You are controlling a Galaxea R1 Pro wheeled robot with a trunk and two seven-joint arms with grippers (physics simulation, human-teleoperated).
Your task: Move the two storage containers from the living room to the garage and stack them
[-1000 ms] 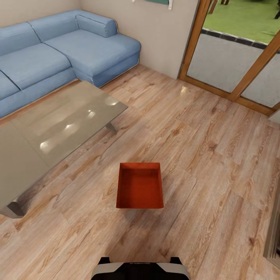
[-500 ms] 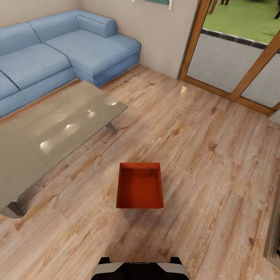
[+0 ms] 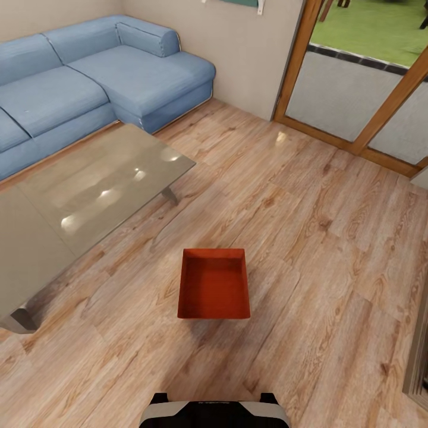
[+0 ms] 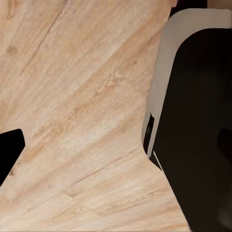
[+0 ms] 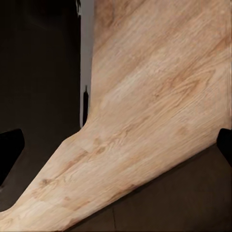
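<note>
One orange-red storage container [image 3: 214,285] sits open-top and empty on the light wood plank floor [image 3: 309,238] of the living room, straight ahead of my base [image 3: 214,413]. The second container is out of view. My left gripper [image 4: 116,154] hangs low over the planks beside my dark body, with one black fingertip [image 4: 9,152] at the picture's edge. My right gripper [image 5: 116,154] also points at the floor, its fingertips [image 5: 9,150] spread wide with nothing between them. Both are well short of the container. The garage is out of view.
A glass-topped coffee table [image 3: 89,190] stands to the container's left, with the blue corner sofa [image 3: 89,77] behind it. Wood-framed glass doors [image 3: 356,101] close the far right. A dark edge [image 3: 419,356] runs along the right border.
</note>
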